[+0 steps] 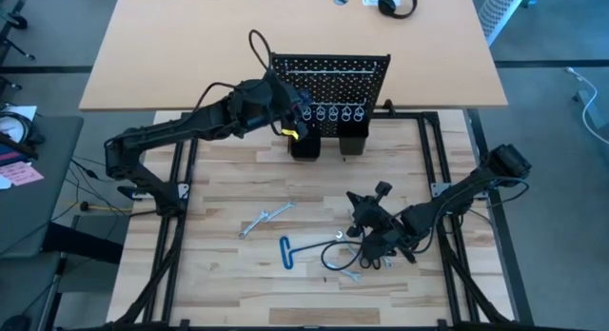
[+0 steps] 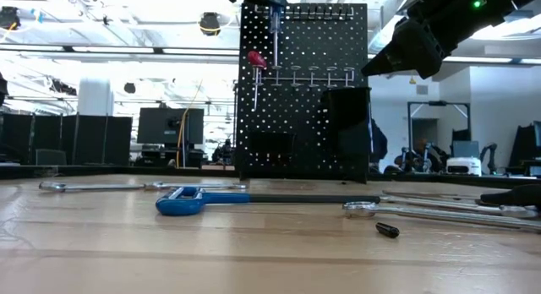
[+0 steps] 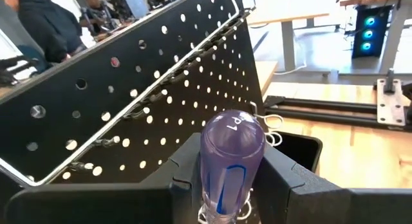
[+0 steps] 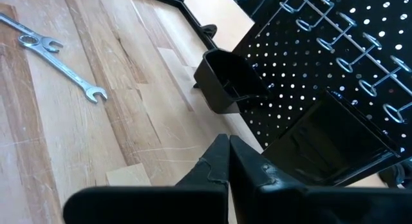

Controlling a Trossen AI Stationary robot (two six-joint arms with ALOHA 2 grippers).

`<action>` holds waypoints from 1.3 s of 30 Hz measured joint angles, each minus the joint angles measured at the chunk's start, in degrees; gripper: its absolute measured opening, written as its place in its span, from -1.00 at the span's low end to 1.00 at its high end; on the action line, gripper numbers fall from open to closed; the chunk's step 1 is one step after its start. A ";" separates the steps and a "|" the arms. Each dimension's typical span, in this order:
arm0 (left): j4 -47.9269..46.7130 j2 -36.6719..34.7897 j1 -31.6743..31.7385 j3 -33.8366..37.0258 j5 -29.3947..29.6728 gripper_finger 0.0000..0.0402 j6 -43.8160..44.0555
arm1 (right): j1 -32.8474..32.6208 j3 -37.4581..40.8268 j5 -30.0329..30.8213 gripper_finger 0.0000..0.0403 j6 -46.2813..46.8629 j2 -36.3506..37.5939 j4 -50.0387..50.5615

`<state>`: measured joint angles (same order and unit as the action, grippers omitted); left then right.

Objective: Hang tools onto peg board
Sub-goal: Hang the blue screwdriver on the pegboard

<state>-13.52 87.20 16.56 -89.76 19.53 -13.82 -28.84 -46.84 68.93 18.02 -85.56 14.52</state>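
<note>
1. Clear-handled screwdriver (image 3: 232,163): clamped upright between the left gripper (image 1: 285,110) jaws, tip down just before the peg board (image 1: 333,79), likely so it can drop through a ring hook (image 1: 321,113).
2. T-key (image 1: 288,252) and wrenches (image 1: 265,220) lie on the table (image 1: 228,274), unhung.
3. Right gripper (image 4: 226,161): jaws closed, empty, raised over the table.

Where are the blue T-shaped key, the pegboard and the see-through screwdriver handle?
blue T-key (image 1: 286,252): high view, on its blue handle.
peg board (image 1: 328,69): high view, on its perforated panel.
screwdriver (image 3: 232,147): left wrist view, on its clear handle.
</note>
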 joint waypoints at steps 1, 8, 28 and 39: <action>-0.13 0.02 0.05 0.00 -0.02 -0.59 0.04 | 0.00 0.01 0.00 -0.97 0.00 0.00 0.00; -1.91 1.99 1.93 -0.01 -1.51 -0.59 3.07 | 0.00 0.01 0.02 -0.97 0.00 0.00 -0.04; -0.49 4.74 5.03 0.02 -3.28 -0.55 6.23 | 0.04 -0.01 0.04 -0.97 0.00 -0.02 0.00; -3.51 4.76 5.09 0.02 -4.45 -0.37 7.42 | 0.04 -0.01 0.04 -0.97 0.00 -0.02 -0.07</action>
<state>-17.03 91.96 21.65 -89.73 15.08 -6.39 -28.80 -46.85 68.97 18.02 -85.58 14.46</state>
